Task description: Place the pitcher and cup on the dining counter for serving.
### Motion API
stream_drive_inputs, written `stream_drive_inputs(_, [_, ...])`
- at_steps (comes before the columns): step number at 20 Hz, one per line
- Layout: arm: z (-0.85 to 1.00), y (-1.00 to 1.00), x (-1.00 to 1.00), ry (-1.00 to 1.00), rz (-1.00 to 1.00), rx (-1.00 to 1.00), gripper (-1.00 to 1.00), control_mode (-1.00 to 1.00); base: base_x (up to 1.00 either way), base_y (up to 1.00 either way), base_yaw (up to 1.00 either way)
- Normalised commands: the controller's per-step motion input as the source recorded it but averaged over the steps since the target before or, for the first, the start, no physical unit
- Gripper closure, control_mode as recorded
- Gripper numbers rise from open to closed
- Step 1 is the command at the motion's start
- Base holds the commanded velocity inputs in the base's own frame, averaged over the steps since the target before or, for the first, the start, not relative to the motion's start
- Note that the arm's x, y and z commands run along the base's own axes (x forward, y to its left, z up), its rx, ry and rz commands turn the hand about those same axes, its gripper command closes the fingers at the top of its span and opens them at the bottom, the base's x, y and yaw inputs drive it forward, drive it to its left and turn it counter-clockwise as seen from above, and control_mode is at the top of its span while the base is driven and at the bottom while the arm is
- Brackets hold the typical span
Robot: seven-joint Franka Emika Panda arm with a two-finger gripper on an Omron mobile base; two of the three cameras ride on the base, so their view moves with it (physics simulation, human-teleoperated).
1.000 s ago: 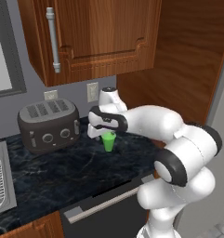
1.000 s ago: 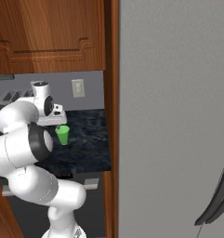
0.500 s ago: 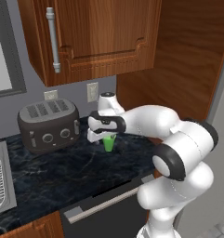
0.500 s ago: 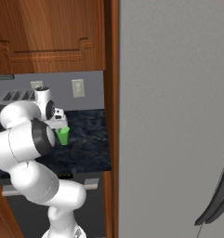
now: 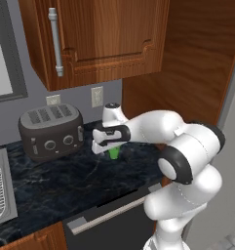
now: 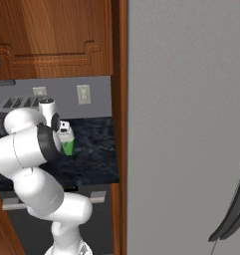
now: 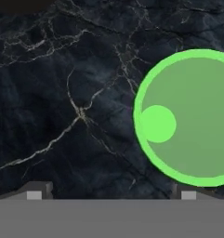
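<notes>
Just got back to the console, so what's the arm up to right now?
The gripper hangs open just above the green cup, looking straight down into it. The cup sits off to one side of the fingers, not between them, standing on the black worktop beside the toaster. Nothing is held.

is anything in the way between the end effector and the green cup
Nothing visible. The open end effector hangs just above the cup on the worktop. In the hand view the cup's mouth lies off to one side, unobstructed. The toaster stands apart.
</notes>
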Motion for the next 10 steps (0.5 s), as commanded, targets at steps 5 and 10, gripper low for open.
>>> stream_drive_inputs(5, [0.07, 0.00, 0.02, -0.06, 0.00, 0.00, -1.00, -1.00, 0.00, 0.00, 0.00])
stream_drive_inputs(10, [0.41, 0.00, -0.09, -0.14, 0.00, 0.00, -1.00, -1.00, 0.00, 0.00, 0.00])
